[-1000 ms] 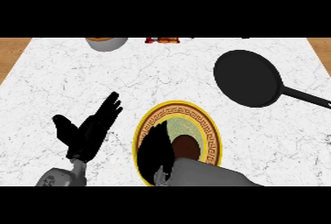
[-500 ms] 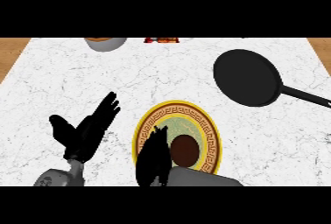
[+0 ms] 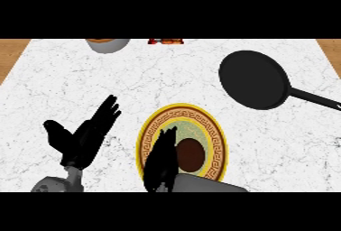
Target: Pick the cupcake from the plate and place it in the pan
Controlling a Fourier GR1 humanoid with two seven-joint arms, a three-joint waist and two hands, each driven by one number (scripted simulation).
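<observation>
- My right hand (image 3: 162, 160): it lies over the left part of the plate (image 3: 214, 118). The fingers (image 3: 168, 135) are stretched out almost straight, pointing away from me. They are open and curl round nothing. They lie just beside the cupcake's left edge; I cannot tell whether they touch it.
- Cupcake (image 3: 191, 154): a dark brown round seen from above. It sits on the plate, a little below its middle and apart from the pan.
- Plate: round, with a yellow patterned rim and a pale green centre. It lies on the bench (image 3: 166, 72) near the lower edge of the view.
- Pan (image 3: 253, 79): black, on the bench up and to the right of the plate and well apart from it. Its handle (image 3: 316, 98) runs toward the right edge.
- My left hand (image 3: 85, 135): it rests on the left, fingers straight and spread, thumb out to the side, holding nothing.
- Far edge of the bench: a bowl (image 3: 106, 44) and a red item (image 3: 166, 41), both cut off by the view.
</observation>
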